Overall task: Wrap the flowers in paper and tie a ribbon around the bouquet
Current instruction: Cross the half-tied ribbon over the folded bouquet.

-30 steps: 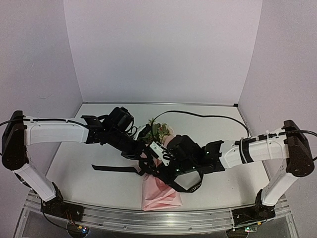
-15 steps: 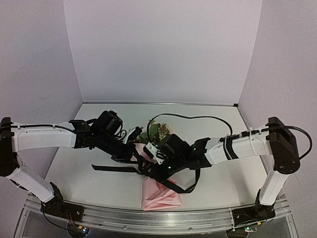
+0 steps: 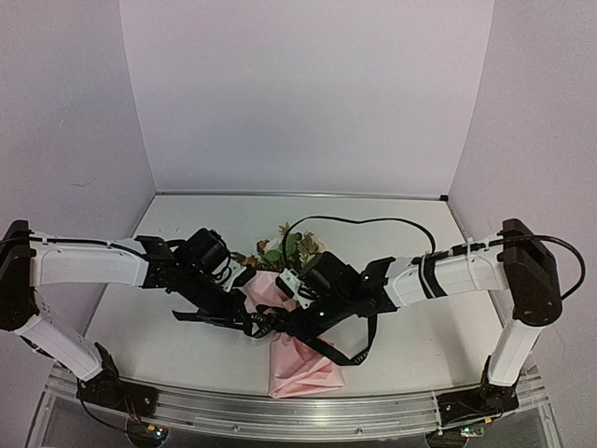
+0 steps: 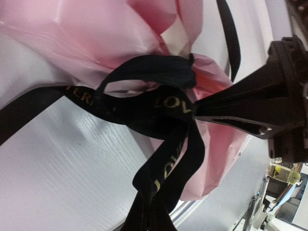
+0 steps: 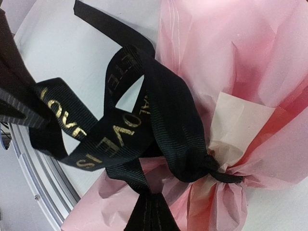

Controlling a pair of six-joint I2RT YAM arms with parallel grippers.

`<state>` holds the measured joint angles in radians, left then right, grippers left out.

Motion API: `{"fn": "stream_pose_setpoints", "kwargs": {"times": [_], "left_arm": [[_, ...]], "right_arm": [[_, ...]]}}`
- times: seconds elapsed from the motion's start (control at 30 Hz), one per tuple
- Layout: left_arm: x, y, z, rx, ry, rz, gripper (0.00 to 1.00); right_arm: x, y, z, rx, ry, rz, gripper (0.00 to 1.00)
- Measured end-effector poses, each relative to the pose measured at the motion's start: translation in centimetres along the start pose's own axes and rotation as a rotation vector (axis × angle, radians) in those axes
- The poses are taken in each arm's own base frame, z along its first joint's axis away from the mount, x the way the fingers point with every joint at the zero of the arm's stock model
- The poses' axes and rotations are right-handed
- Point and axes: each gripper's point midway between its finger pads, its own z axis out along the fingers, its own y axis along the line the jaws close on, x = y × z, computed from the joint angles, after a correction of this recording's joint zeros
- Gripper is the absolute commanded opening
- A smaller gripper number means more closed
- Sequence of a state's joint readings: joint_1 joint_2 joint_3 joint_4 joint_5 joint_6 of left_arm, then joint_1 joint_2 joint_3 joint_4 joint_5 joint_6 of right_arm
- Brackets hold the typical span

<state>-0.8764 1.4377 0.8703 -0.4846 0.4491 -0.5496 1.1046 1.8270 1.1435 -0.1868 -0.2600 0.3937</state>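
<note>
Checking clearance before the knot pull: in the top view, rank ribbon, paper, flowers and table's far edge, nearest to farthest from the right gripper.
1. ribbon: pinched in the right gripper itself.
2. paper: directly beneath it.
3. flowers: beyond, toward the back wall.
4. table's far edge: farthest, at the wall.

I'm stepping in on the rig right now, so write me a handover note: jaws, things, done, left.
Left gripper: shut on the ribbon.
Right gripper: shut on it too.
The flowers lie wrapped in the paper on the table, heads at the far end.
Done: wrapping; ribbon cinched round the paper's neck.
To do: the loops look loose; probably pull the knot tight, then release.
</note>
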Motion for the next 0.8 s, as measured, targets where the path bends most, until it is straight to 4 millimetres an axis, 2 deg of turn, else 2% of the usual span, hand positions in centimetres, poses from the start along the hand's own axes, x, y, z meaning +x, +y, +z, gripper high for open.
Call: {"fn": "stream_pose_setpoints", "kwargs": {"times": [0.1, 0.3, 0.53, 0.7, 0.8], "left_arm": [[0.4, 1.1, 0.3, -0.047, 0.017, -0.020, 0.05], [0.7, 1.9, 0.3, -0.090, 0.021, -0.048, 0.11], [0.7, 2.6, 0.6, -0.118, 0.019, -0.074, 0.37], [0.2, 2.5, -0.1, -0.128, -0.018, -0.069, 0.40], [-0.7, 1.6, -1.4, -0.114, -0.075, -0.039, 0.40]], "right_arm": [[0.2, -0.1, 0.0, 0.004, 0.008, -0.002, 0.00], [0.3, 0.2, -0.2, -0.004, 0.024, -0.004, 0.00], [0.4, 0.7, -0.6, -0.027, 0.043, -0.005, 0.00], [0.5, 0.9, -0.8, -0.034, 0.050, -0.006, 0.00], [0.5, 1.0, -0.9, -0.040, 0.053, -0.010, 0.11]]}}
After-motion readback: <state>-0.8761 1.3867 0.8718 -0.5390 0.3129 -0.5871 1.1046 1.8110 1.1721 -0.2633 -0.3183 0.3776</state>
